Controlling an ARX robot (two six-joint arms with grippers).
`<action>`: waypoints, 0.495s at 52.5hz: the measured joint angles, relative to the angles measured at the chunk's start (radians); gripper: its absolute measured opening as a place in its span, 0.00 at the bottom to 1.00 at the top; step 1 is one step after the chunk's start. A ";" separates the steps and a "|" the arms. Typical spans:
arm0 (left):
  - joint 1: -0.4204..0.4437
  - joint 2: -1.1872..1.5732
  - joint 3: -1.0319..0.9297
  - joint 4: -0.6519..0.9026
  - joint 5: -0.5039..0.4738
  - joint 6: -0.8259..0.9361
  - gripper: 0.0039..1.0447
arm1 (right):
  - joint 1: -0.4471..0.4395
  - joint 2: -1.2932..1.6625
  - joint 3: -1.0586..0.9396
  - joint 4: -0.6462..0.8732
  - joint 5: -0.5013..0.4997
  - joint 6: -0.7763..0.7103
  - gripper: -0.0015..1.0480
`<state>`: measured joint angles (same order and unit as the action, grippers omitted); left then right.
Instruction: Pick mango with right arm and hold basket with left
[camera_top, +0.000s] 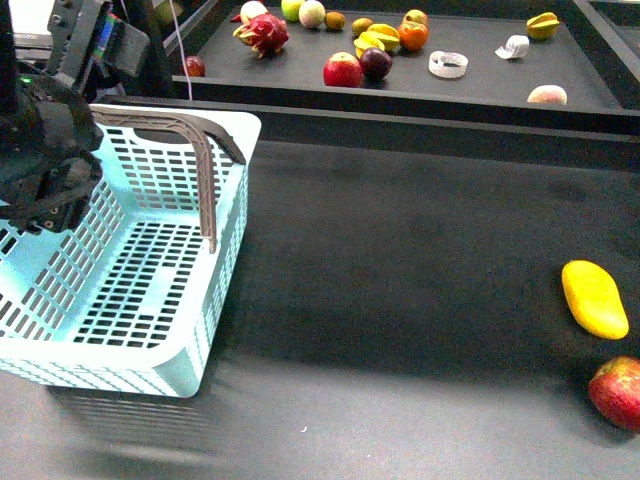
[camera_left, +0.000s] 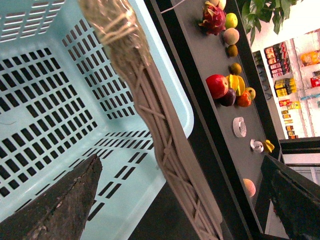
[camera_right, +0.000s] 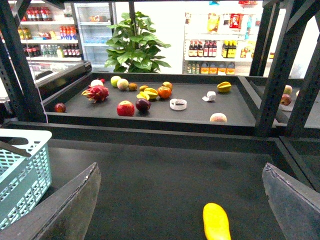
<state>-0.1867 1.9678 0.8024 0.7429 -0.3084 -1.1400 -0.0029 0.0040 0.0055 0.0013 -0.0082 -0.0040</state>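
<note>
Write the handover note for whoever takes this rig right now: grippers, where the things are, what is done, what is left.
Left gripper: open, over the large light-turquoise slotted plastic basket. The grey-brown swing handle runs between its fingers in the left wrist view and is not clamped.
Right gripper: open, empty, facing the smooth oblong yellow mango.
Mango: lies on the dark table at the robot's right, near a red apple, far from the basket.
Done: nothing gripped yet.
Left: hold the basket with the left gripper; pick the mango with the right.
</note>
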 joint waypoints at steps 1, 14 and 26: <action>-0.001 0.011 0.013 -0.004 0.003 -0.002 0.92 | 0.000 0.000 0.000 0.000 0.000 0.000 0.92; 0.002 0.167 0.182 -0.033 0.033 -0.005 0.92 | 0.000 0.000 0.000 0.000 0.000 0.000 0.92; 0.003 0.190 0.228 -0.039 0.040 0.003 0.48 | 0.000 0.000 0.000 0.000 0.000 0.000 0.92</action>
<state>-0.1841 2.1578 1.0306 0.7044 -0.2687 -1.1374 -0.0029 0.0040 0.0055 0.0013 -0.0082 -0.0040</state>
